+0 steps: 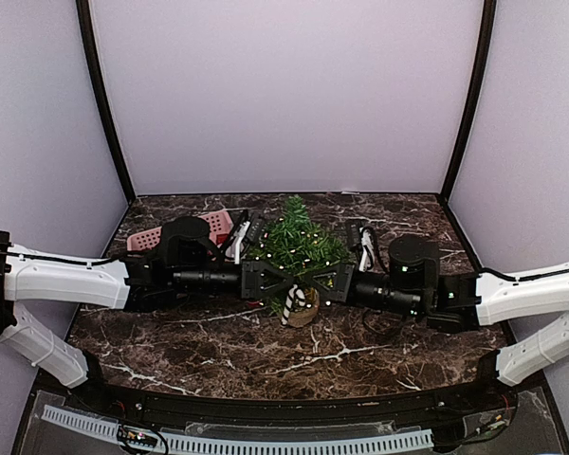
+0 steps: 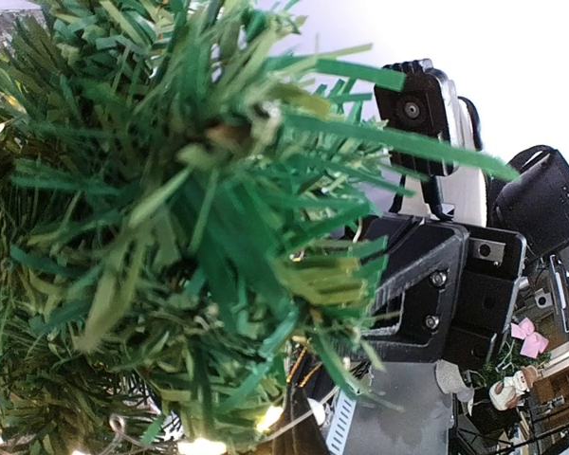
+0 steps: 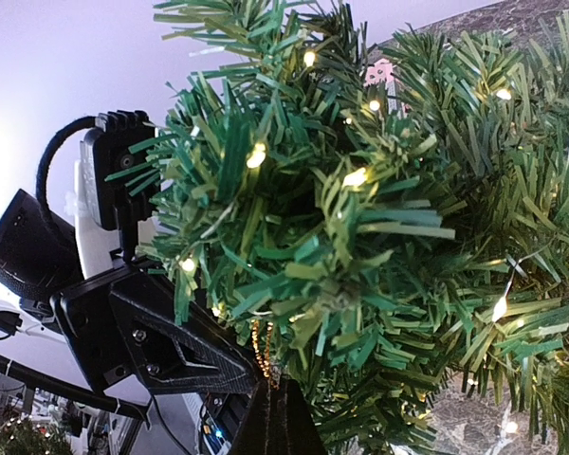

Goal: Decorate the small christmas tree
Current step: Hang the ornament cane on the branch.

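Only the top view shows the layout: the small christmas tree (image 1: 297, 242) is at the middle of the marbled tabletop (image 1: 218, 353), its tan pot (image 1: 309, 313) toward the near side, with a striped candy cane (image 1: 287, 310) beside the pot. The wrist views lose all that behind needles. The left wrist view is filled with green branches, with the opposite arm's black wrist and camera block (image 2: 419, 116) behind them. The right wrist view shows the lit fairy lights (image 3: 256, 156) among the branches and a thin beaded gold strand (image 3: 258, 349) hanging near the trunk. A pink basket (image 1: 144, 240) lies behind the left arm (image 1: 71, 277), which partly covers it. Both arms stretch out level from the sides, the right arm (image 1: 526, 292) mirroring the left. They meet tip to tip in front of the tree's lower branches. The left jaws are closed tight, as are the right jaws. The right jaws pinch the gold strand; the needles hide whether the left pair pinches anything.
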You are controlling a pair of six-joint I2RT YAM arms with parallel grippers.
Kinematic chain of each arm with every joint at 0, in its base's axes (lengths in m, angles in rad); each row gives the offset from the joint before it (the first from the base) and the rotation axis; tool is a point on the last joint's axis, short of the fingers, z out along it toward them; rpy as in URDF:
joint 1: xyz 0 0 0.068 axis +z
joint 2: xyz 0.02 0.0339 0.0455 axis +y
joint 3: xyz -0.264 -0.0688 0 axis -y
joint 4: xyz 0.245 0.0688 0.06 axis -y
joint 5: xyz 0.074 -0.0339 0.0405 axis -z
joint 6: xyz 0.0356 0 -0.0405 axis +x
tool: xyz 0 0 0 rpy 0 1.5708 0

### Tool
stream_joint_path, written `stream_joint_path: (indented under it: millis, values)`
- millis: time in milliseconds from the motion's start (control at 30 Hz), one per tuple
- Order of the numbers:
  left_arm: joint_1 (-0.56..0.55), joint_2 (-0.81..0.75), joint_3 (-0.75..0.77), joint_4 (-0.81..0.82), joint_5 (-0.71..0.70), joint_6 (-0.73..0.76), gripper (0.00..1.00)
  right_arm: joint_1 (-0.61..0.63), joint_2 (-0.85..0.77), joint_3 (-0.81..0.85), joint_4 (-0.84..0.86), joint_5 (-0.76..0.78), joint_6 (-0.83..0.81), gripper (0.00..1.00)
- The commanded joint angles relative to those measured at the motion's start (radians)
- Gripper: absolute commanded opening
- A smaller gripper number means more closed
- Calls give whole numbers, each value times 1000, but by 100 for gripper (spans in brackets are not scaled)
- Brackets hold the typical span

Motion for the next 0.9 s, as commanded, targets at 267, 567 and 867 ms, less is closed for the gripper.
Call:
stream_joint_path:
  millis: [267, 567, 867]
  values:
    - [13, -2, -3, 76, -48, -53, 0, -19, 25, 49, 10, 36, 1, 0]
    - [17, 16, -7, 81, -49, -99, 0, -24, 48, 56, 10, 39, 16, 0]
    - [20, 19, -26, 105, -59, -132, 0, -28, 64, 62, 23, 31, 19, 0]
